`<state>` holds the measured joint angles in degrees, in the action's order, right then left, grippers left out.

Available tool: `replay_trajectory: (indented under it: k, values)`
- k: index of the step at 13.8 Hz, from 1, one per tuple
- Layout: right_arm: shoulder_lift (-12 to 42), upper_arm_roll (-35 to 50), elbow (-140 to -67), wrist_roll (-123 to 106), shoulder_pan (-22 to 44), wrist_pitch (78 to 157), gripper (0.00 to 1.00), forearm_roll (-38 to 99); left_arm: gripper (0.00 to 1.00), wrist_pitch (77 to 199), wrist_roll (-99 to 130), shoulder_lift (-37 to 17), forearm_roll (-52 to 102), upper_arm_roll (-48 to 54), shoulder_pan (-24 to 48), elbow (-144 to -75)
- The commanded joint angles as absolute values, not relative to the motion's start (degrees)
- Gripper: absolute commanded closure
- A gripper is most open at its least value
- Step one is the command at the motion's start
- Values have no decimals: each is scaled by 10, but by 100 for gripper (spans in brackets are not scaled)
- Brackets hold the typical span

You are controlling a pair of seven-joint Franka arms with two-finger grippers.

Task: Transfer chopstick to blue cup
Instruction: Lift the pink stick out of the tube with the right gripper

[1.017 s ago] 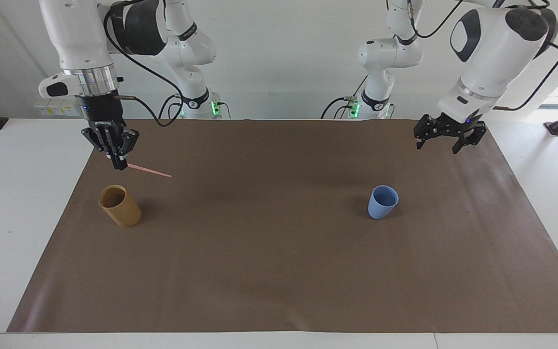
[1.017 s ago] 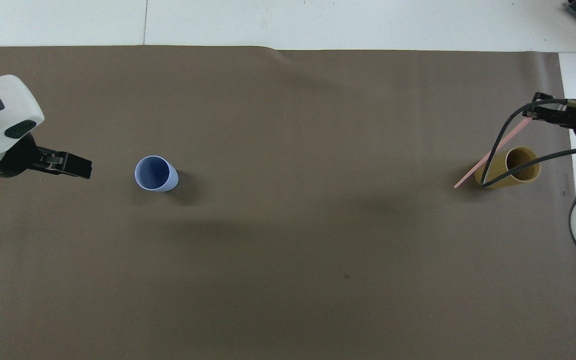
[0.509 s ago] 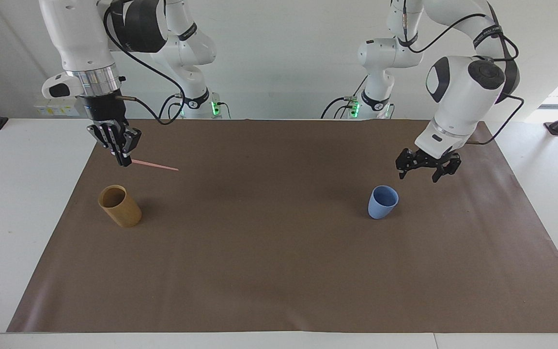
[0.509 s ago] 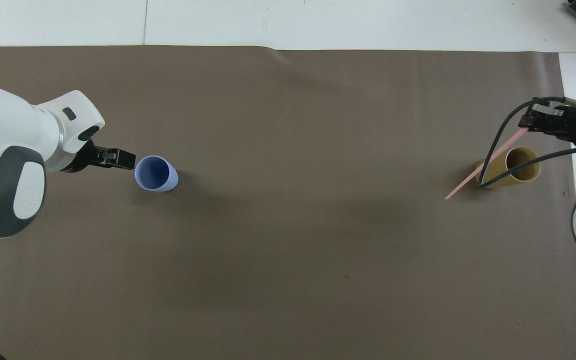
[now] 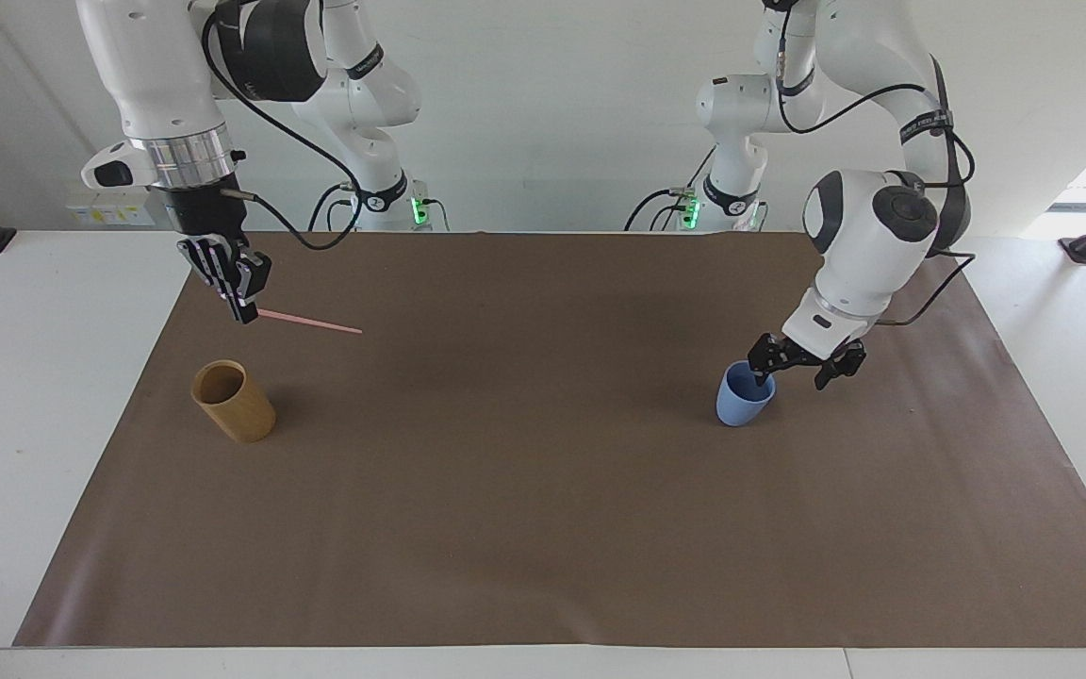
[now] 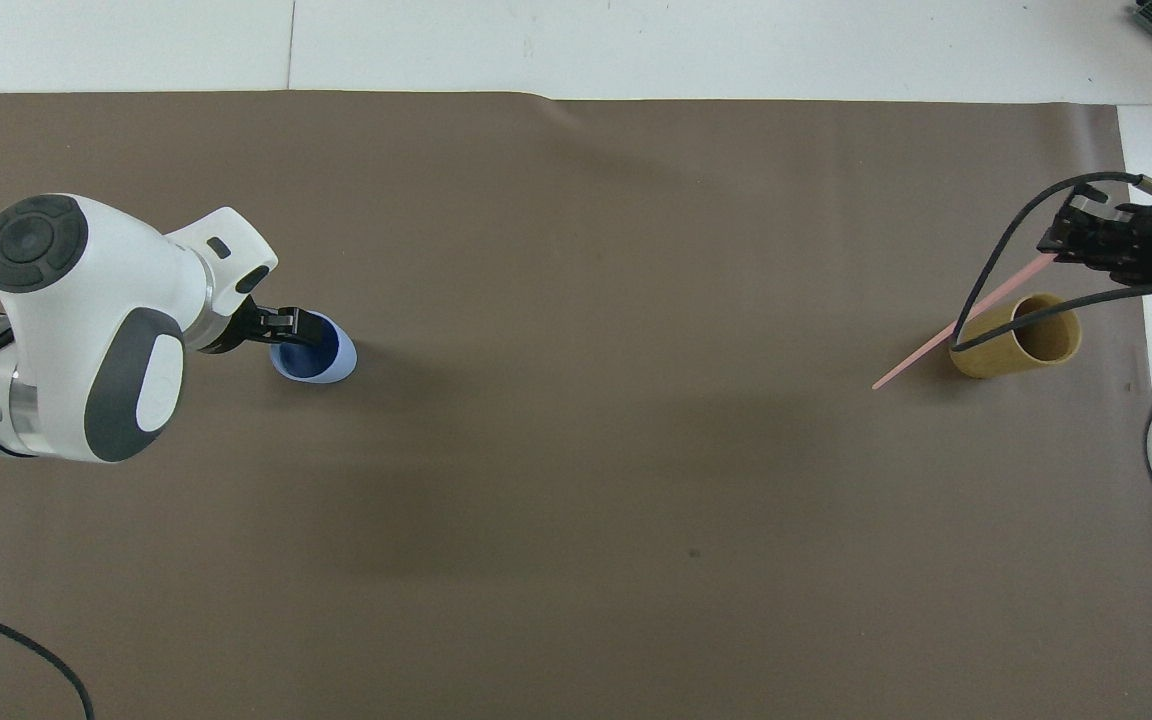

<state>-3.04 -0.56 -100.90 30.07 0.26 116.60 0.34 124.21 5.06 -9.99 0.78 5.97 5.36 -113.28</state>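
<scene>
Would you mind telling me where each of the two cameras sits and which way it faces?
Facing view: high across the table, looking at both robots; shows most of the arms and the bases, right gripper holding the chopstick, left gripper at the blue cup.
Overhead view: above the robots' end, looking forward and steeply down; only wrists and grippers show.
Shared: blue cup, chopstick, tan cup, brown mat, mirrored half a turn.
</scene>
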Motion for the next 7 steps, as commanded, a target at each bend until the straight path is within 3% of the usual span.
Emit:
replay_trajectory:
  k: [1, 2, 7]
  values:
    - [-33, 3, -1004, 319, -3, 1152, 100, -3, 65, 1258, 67, -84, 12, 52, 64, -1162]
    - [-33, 3, -1004, 319, -3, 1152, 100, -4, 100, 1256, 69, -84, 13, 52, 64, -1162]
    - [-33, 6, -1004, 331, 12, 1160, 100, -61, 100, 1242, 65, -99, 12, 51, 75, -1120]
